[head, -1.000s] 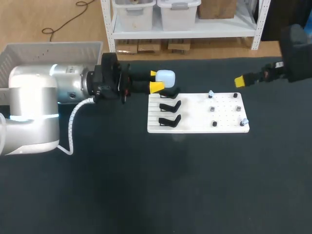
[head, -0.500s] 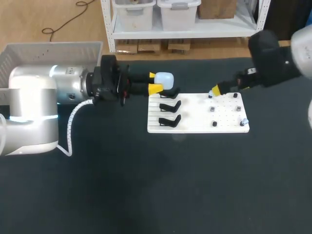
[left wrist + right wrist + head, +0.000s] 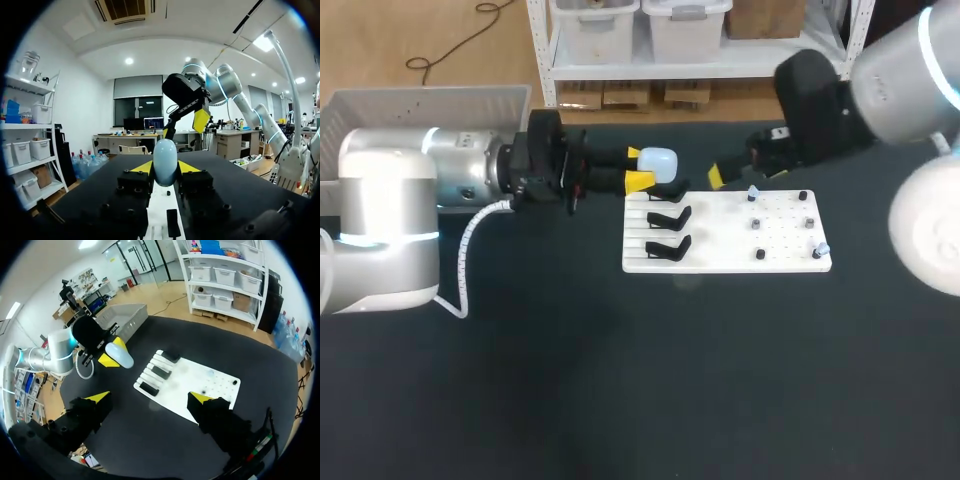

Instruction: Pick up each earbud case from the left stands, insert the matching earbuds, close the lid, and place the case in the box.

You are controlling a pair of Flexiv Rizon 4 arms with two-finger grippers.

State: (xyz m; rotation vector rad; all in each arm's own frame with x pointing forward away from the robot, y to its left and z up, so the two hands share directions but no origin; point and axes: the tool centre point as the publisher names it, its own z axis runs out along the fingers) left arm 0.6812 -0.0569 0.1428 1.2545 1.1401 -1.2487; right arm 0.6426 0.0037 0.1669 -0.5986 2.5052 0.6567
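l gripper (image 3: 638, 166) clamps earbud case (image 3: 660, 163); r gripper (image 3: 150, 398) spread wide near board (image 3: 790, 258).

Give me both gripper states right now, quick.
Left gripper: closed on the pale blue earbud case.
Right gripper: open, holding nothing.

Earbud case (image 3: 660, 161) in left pincer (image 3: 638, 166) — at white board's (image 3: 720, 232) edge
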